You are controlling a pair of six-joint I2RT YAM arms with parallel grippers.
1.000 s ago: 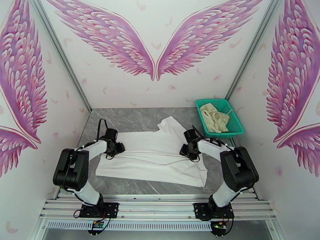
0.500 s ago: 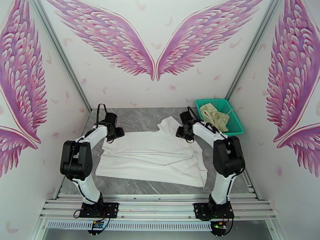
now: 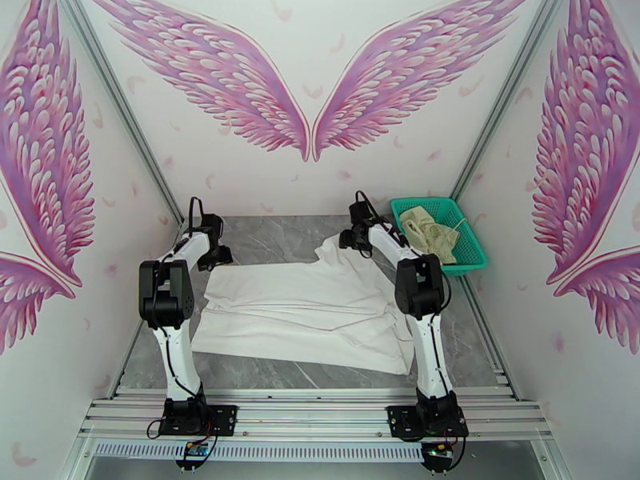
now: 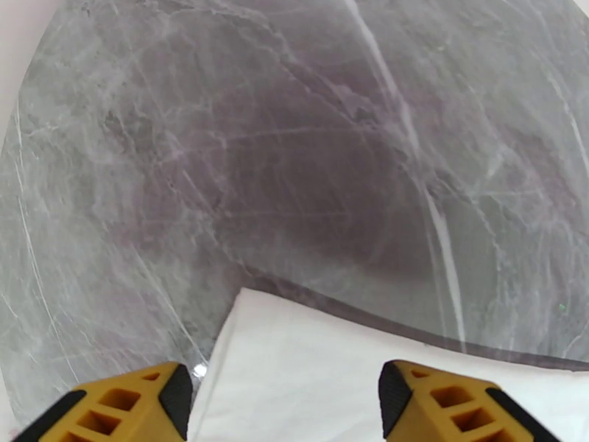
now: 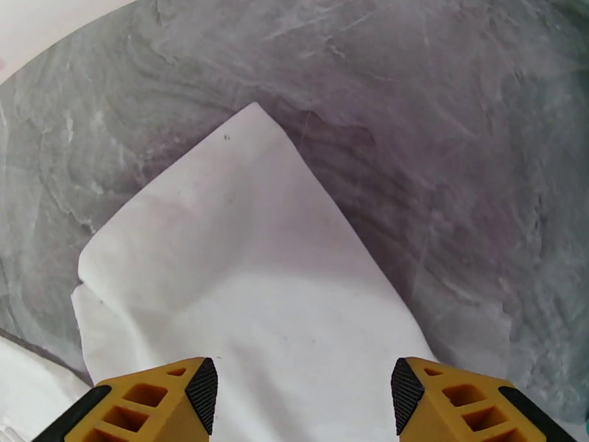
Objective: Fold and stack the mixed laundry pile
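The white shirt (image 3: pixel 304 310) is judged mid-fold; left end effector (image 4: pixel 286 395) and right end effector (image 5: pixel 303 395) are held apart (nothing clamped). A fresh edge likely must be gripped next.

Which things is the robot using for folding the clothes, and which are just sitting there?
For the job: white shirt, left gripper, right gripper.
Just there: green basket holding the cream garment, grey table.

- Top camera: high at the near edge, facing forward and down over the whole worktop (image 3: pixel 272 234).
- Wrist cameras: close above the worktop, sharing the white shirt (image 3: pixel 304 302)'s far edges.
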